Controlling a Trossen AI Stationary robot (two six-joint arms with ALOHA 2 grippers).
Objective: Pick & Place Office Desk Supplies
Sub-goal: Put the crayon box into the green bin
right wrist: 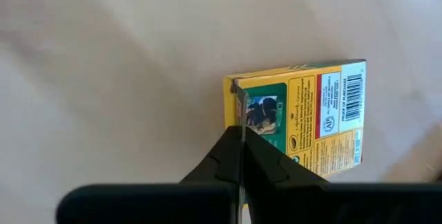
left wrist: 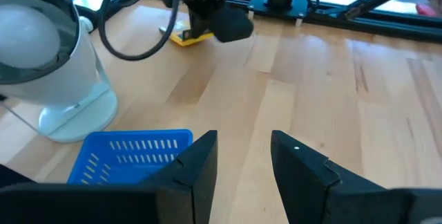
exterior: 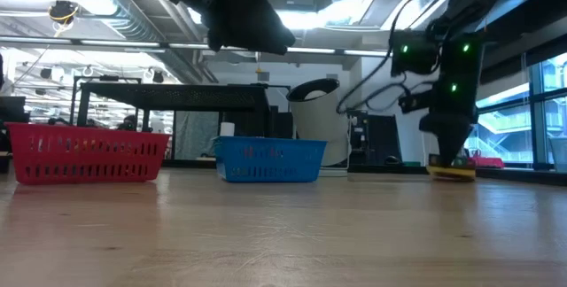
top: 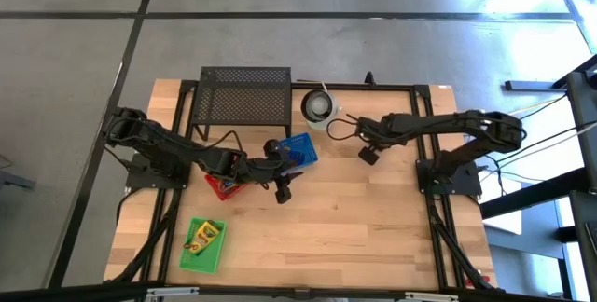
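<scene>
The white lamp [top: 319, 107] stands at the far side of the wooden table [top: 373, 227], just beside the black mesh stand [top: 244, 97], and I place everything from it. Just to the lamp's right, the right gripper [right wrist: 240, 117] is down at the table over a flat yellow-and-green crayon box [right wrist: 304, 117]. From its wrist camera its two fingers are pressed together into one thin line, with their tips at the box's edge; the box is held between them, just off the wood. From table height the same box [exterior: 452, 172] shows as a yellow sliver under that arm, held just above the surface.

In front of the lamp, a little to its left, sits the blue basket [top: 300, 150]. The left gripper [top: 283, 193] hovers just beside this basket, on the side away from the lamp, with its fingers [left wrist: 195, 169] parted and nothing between them.

Farther left of the lamp, beyond the blue basket, a red basket [top: 222, 186] lies partly under the left arm. Well away from the lamp, near the table's front left corner, a green tray [top: 191, 253] holds a second yellow-and-green box [top: 205, 237].
</scene>
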